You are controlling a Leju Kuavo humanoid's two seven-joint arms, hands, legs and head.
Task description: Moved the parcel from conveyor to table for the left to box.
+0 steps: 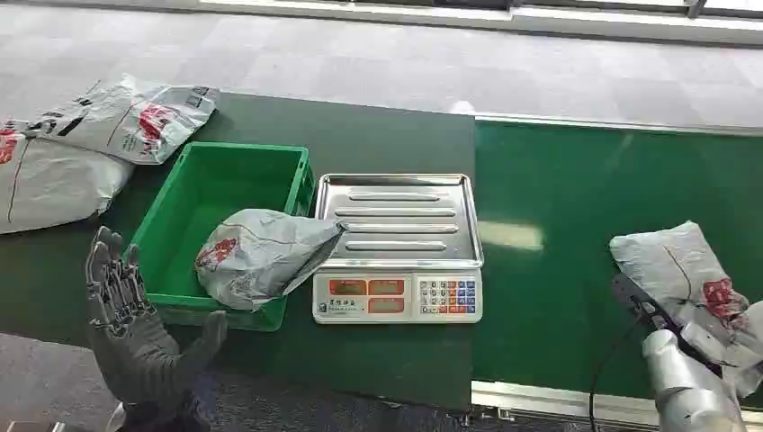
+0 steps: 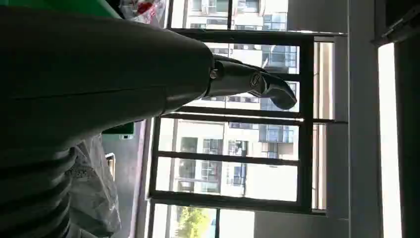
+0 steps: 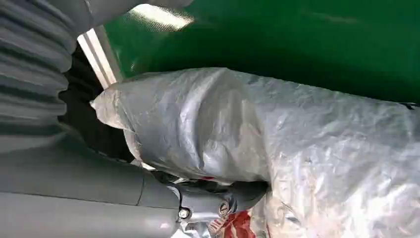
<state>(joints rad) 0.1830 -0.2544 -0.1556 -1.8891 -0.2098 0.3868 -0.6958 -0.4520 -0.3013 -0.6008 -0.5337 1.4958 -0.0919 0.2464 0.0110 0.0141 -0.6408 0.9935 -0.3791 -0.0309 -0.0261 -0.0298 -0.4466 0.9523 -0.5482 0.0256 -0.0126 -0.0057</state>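
A scale (image 1: 397, 247) stands between the crate (image 1: 216, 193) on its left (one parcel (image 1: 261, 255) inside) and the conveyor (image 1: 576, 225) on its right, which carries another parcel (image 1: 688, 270).

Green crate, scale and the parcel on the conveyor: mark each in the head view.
green crate (image 1: 193, 193), head view, on its bare inner floor.
scale (image 1: 397, 297), head view, on its front display panel.
parcel on the conveyor (image 1: 670, 261), head view, on its grey upper face.
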